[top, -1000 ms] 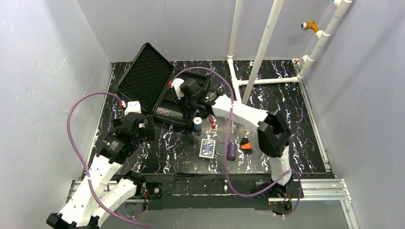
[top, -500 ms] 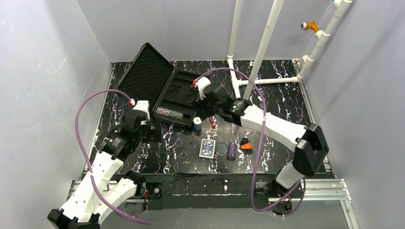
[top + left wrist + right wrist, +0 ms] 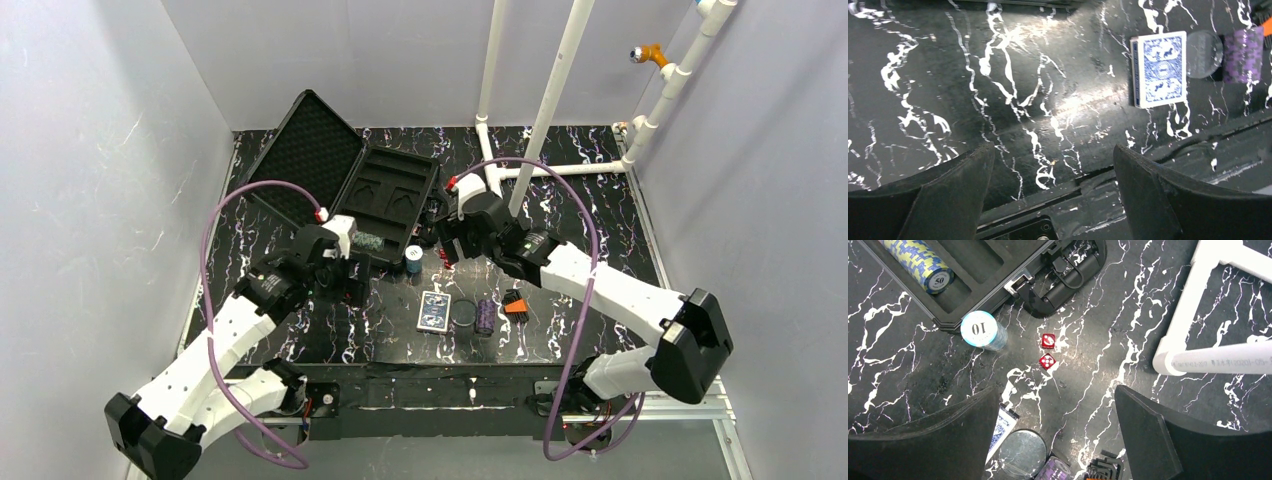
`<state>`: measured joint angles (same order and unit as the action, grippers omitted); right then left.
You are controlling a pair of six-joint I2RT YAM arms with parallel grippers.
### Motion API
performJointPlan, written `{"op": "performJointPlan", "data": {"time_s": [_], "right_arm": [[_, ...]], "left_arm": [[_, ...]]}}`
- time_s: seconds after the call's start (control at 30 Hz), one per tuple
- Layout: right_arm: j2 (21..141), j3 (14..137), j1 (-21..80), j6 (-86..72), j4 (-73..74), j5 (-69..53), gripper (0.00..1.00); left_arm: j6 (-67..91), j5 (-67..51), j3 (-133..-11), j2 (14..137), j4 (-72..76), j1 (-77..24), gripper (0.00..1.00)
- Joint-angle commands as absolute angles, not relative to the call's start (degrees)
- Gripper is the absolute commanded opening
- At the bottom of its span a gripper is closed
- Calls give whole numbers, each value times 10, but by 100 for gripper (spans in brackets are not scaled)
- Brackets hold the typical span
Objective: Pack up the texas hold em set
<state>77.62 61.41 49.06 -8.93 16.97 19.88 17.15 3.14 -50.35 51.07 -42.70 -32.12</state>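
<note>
Carrying everything, worktop (image 3: 600,205): flat black sheet veined white like marble, with bare stretches at the lower left and far right of the top view.
Case (image 3: 388,192): black hard shell, open at the upper left. The lid is lined with dimpled foam and tilts back. The moulded tray has long troughs and lies flat, with its latches and handle on the edge facing the dice.
Pipes (image 3: 552,100): smooth white round tubes at the upper right, some upright and some lying along the worktop, close beside the right arm.
Left claw (image 3: 1051,146): dark wedge-shaped fingers spread wide with nothing between them, over bare worktop just below the tray's near edge.
Right claw (image 3: 1056,389): spread wide and empty, above the dice, right of the case.
Card deck (image 3: 1160,69): blue-backed rectangle, flat at lower centre of the top view, well apart from the case.
Chip roll marked 50 (image 3: 918,262): blue-and-yellow edged cylinder lying in a tray trough.
Teal roll (image 3: 979,329): upright, marked 10, just outside the tray's edge.
Purple roll (image 3: 1243,55): lying on its side, just right of the disc.
Disc (image 3: 1204,54): round and glossy, between deck and purple roll.
Orange-and-black object (image 3: 514,303): small, just right of the purple roll.
Dice (image 3: 1047,360): two red cubes, near the handle.
</note>
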Motion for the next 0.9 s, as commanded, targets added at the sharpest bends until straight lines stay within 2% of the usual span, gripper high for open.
{"op": "performJointPlan", "data": {"time_s": [0.0,0.17,0.47,0.87], "right_arm": [[738,591,483,-121,133,208,94],[728,577,483,-127,138,206,98],[713,567,483,-121,139,203,99],[692,562,483,-115,137,231,99]], "left_arm": [[205,29,-496,522,-421,-363,87],[246,29,-476,523,-391,-387,85],[268,46,-467,568,-358,-433,81],[229,90,-561,744,-299,-448,79]]}}
